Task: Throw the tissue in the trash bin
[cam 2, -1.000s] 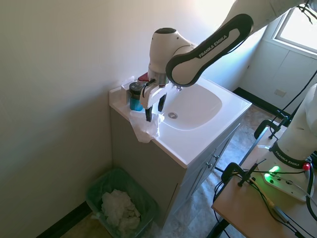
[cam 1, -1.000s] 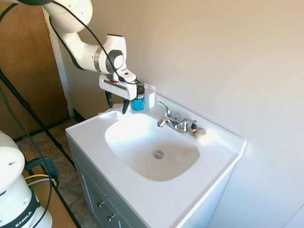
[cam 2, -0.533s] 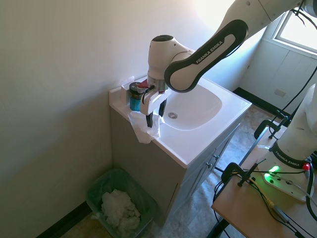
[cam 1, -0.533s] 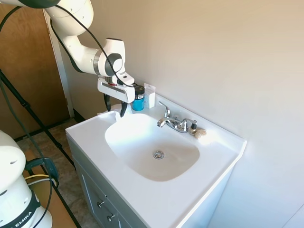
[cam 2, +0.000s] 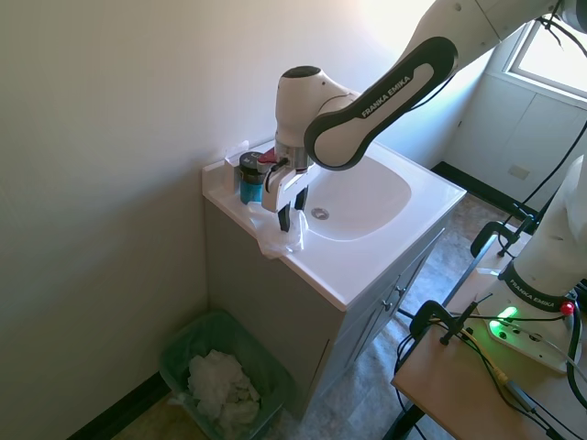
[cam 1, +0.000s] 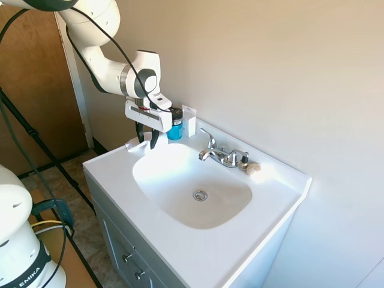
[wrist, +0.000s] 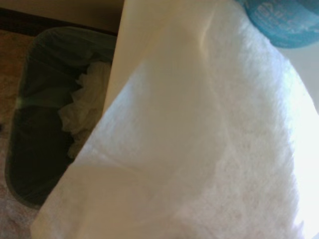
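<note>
The tissue is a thin white sheet on the back corner of the sink counter, with part of it hanging over the counter's side edge. In the first exterior view the tissue looks slightly bunched. My gripper points down right over it, open, with its fingertips on either side of the sheet's upper part; it also shows as my gripper. The wrist view is mostly filled by the tissue. The trash bin, green-lined and holding crumpled white paper, stands on the floor below that counter corner and shows as the trash bin.
A blue jar and a small upright white box stand against the wall just behind the gripper. The basin, faucet and a beige lump lie further along. The wall is close to the bin.
The gripper has dropped slightly onto the tissue, and its fingers stand a little closer together. The tissue's top now looks slightly gathered.
</note>
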Available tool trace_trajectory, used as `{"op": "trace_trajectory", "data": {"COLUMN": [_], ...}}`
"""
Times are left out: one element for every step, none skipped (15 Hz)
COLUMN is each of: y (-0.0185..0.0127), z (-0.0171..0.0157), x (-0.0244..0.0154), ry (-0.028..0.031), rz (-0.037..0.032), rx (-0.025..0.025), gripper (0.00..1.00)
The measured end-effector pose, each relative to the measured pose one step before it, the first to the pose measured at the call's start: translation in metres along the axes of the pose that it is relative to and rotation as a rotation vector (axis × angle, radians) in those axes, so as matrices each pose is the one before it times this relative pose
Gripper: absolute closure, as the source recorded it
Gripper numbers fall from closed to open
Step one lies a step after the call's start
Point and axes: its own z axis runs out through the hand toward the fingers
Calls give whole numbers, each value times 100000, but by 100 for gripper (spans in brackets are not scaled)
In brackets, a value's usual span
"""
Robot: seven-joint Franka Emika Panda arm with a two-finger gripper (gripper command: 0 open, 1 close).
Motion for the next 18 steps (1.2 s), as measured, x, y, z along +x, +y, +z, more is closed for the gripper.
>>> {"op": "trace_trajectory", "data": {"y": [-47, -103, -98, 25, 66, 69, 30, -55, -216, -374, -534, -825, -1066, -1310, -1374, -1233, -1184, -1171], "z": [-128, -283, -386, -418, -395, -337, -356, -537, -853, -1221, -1329, -1364, -1192, -945, -776, -386, 22, 569], "x": [40, 94, 132, 136, 131, 91, 43, 4, -57, -246, -562, -837, -1029, -1216, -1321, -1124, -979, -690], "ry": [-97, 33, 304, 284, 144, 46, 107, 289, 248, 617, 960, 1049, 1200, 1310, 1569, 1305, 1387, 1168], "rz": [191, 223, 192, 346, 356, 241, 151, 80, 144, -322, -909, -1052, -894, -883, -927, -719, -760, -613], "rx": [197, 395, 603, 560, 452, 231, 164, 462, 846, 1313, 1442, 1367, 1416, 1299, 1027, 693, 191, -484], "gripper": [100, 100, 100, 100, 100, 100, 100, 100, 100, 100, 100, 100, 100, 100, 100, 100, 100, 100]}}
